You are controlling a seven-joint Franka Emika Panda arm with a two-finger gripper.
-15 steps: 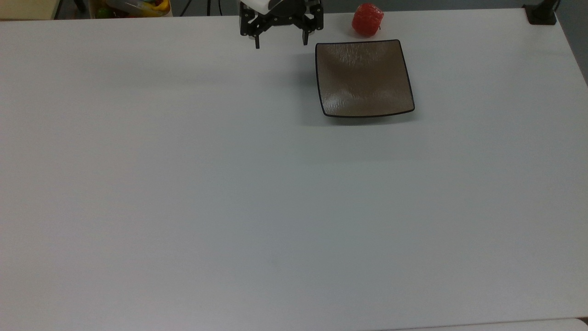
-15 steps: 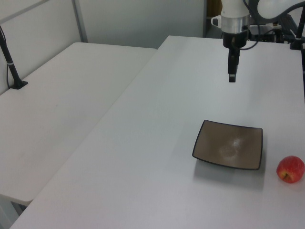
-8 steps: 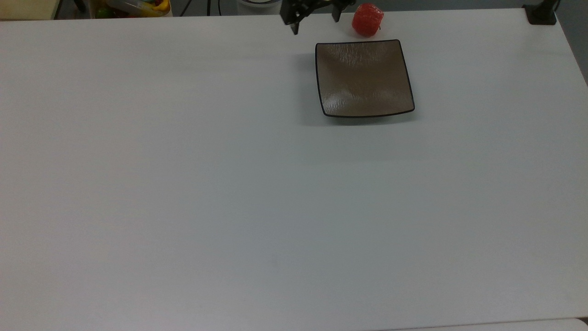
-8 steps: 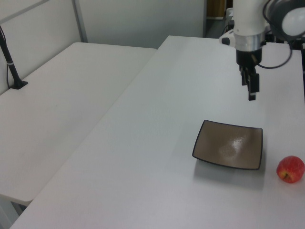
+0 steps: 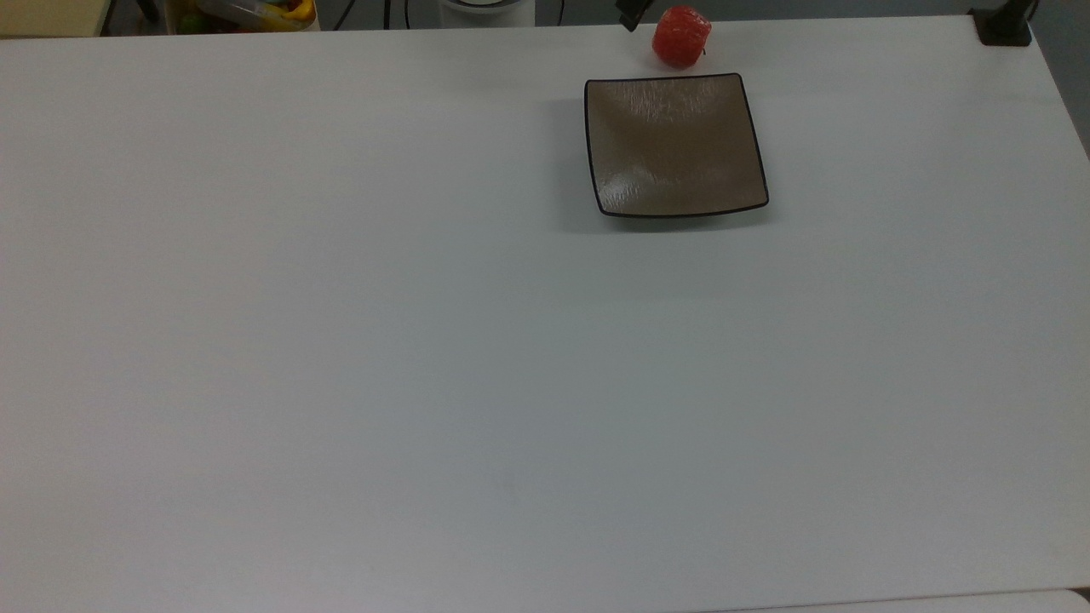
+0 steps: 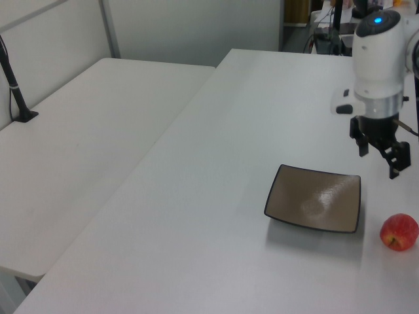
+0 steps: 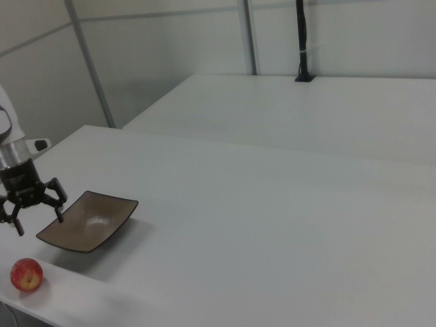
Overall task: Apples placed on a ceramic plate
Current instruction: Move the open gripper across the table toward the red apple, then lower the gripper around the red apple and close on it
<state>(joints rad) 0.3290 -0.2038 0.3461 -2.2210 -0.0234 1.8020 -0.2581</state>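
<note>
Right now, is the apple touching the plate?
Apart. The left view shows a strip of bare white table between the apple and the plate.

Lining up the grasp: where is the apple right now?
The apple sits on the table near the top view's far edge, just beyond the plate, untouched, below the open gripper.

In the left view the hand now hangs lower and further toward the left view's right than a second ago, above the worktop beside the far corner of the plate and nearer the apple. Its fingers, seen edge-on earlier, now show spread apart. In the top view it has slid rightward along the top edge, close to the apple
</note>
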